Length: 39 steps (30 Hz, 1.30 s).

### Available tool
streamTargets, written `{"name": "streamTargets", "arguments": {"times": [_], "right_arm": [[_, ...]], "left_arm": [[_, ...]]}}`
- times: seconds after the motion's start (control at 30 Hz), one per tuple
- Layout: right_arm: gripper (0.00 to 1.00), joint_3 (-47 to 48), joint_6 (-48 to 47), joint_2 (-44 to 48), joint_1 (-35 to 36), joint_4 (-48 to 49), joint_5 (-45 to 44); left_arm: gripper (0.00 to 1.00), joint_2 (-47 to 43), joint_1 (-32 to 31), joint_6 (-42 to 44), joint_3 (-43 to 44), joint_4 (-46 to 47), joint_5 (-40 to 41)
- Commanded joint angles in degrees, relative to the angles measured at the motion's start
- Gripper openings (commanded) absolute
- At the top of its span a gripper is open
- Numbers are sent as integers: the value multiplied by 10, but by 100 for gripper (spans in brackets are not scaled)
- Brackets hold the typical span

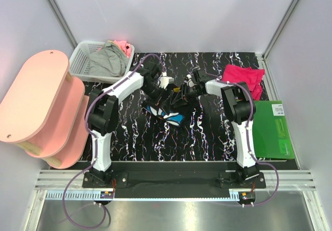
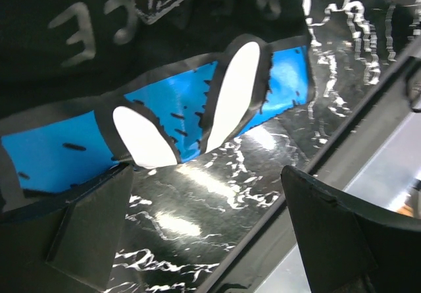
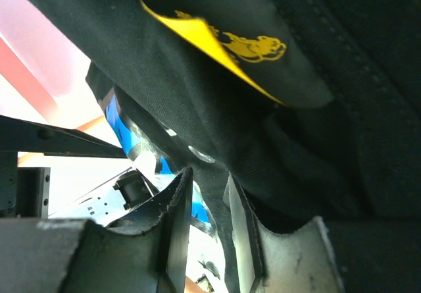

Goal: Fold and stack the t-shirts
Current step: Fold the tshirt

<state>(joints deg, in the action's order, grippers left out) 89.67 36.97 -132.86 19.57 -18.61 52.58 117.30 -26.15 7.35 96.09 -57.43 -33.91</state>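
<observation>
Pinching a fold of the black t-shirt (image 1: 170,111) between fingers (image 3: 172,227) drawn close together, the right gripper (image 3: 209,204) held that cloth raised in front of its wrist camera, where a yellow printed patch (image 3: 223,39) showed on the dark fabric. The left gripper (image 2: 207,187) stood with its jaws spread wide and nothing between them, its fingers (image 2: 92,234) low over the table (image 1: 207,137) at the edge of the same shirt's blue-and-white daisy print (image 2: 197,102). Whether the left-hand finger touched that cloth edge could not be told. Seen from above, the two grippers faced each other near the middle of the black, white-veined table, with the black t-shirt bunched between and just below them and a strip of its blue print turned toward the arm bases. The crimson-pink t-shirt (image 1: 244,78) lay crumpled at the far right corner of the table, well apart from both grippers. A flat green board (image 1: 272,130) lay at the right edge, just nearer than that shirt. A white lattice basket (image 1: 78,54) sat at the far left corner and held grey cloth (image 1: 106,59) and a scrap of pink cloth (image 1: 123,45). A pink tiered shelf (image 1: 39,101) stood beside the table on the left.
</observation>
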Motion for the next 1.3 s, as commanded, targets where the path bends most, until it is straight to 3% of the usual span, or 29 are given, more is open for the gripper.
{"name": "streamTargets", "arguments": {"times": [0.0,0.2,0.43,0.6,0.7,0.83,1.27], "right_arm": [[37,-38,-1,-11,7,-25,-77],[34,-48,14,-7,15,-11,-81],[33,-53,26,-12,20,2,-78],[33,-53,29,-10,26,4,-78],[32,-53,28,-9,27,4,-78],[32,-49,31,-12,30,4,-78],[30,-63,37,15,44,6,-86]], "left_arm": [[99,15,-6,-22,23,12,-107],[99,37,-29,-24,10,6,-138],[99,3,-42,6,22,-30,-238],[99,35,-46,144,143,-209,-265],[99,12,-40,183,164,-265,-259],[99,-25,-41,92,67,-135,-255],[99,100,-29,45,-10,-74,-243]]}}
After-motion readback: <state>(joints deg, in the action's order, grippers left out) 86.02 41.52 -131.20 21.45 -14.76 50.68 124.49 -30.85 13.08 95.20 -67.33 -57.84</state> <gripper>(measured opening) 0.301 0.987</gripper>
